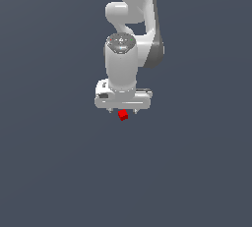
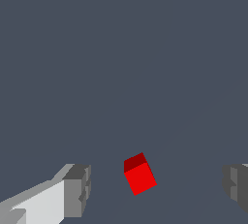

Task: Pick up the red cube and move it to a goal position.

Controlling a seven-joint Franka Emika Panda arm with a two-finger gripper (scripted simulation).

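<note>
The red cube [image 1: 123, 115] is a tiny bright red block on the plain grey floor, just below the white hand of the arm in the exterior view. In the wrist view the red cube [image 2: 140, 174] lies turned at an angle between my two grey fingertips [image 2: 77, 190], apart from both. My gripper [image 2: 157, 189] is open and empty, its jaws spread wide on either side of the cube. In the exterior view the gripper [image 1: 122, 111] hangs straight down over the cube, and its fingertips are mostly hidden behind the hand.
The white arm [image 1: 132, 19] rises behind the hand toward the top of the exterior view. Only flat grey floor [image 1: 59, 172] surrounds the cube.
</note>
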